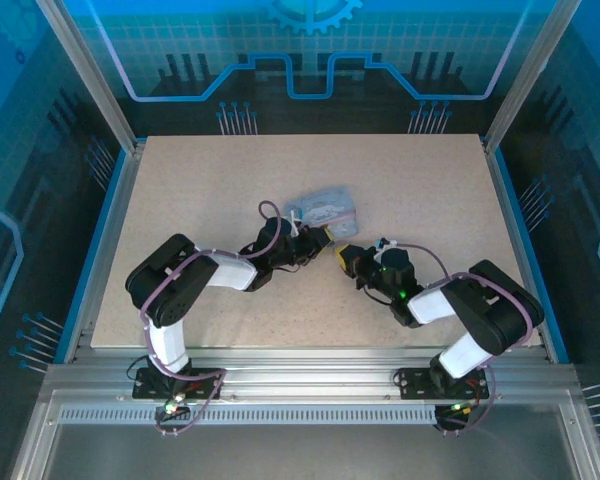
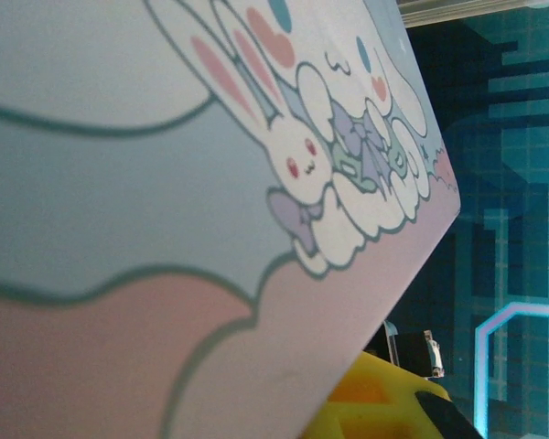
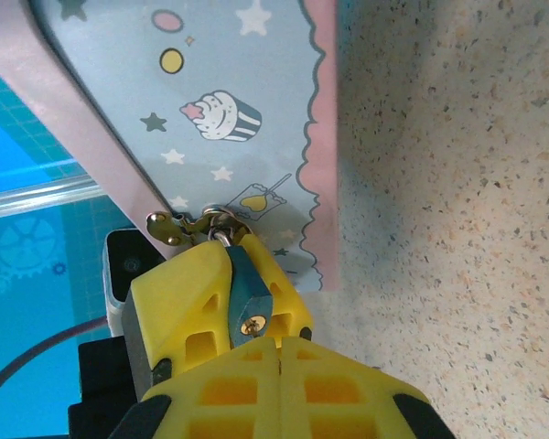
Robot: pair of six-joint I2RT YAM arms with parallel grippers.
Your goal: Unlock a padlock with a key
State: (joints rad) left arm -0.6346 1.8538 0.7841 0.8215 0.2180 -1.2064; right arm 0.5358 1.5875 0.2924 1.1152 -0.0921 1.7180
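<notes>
The small blue-grey padlock [image 3: 245, 291] hangs by its shackle from a brass hasp [image 3: 178, 224] on the edge of a pale blue cartoon-printed tin [image 3: 229, 110]. My left gripper [image 3: 231, 245] is shut on the padlock, with a yellow finger [image 3: 178, 297] on each side of its body. The padlock's brass keyhole end [image 3: 250, 323] points at my right gripper [image 3: 279, 340], whose fingertips are pressed together right against it. The key is hidden. From above, the left gripper [image 1: 318, 240] and the right gripper [image 1: 342, 255] meet just below the tin [image 1: 325, 208].
The tin's printed lid [image 2: 210, 183] lies close in front of the left wrist camera, with a yellow finger [image 2: 384, 402] under its corner. Bare speckled tabletop [image 3: 457, 229] lies to the right of the tin. Aluminium frame rails [image 1: 300, 385] border the near edge.
</notes>
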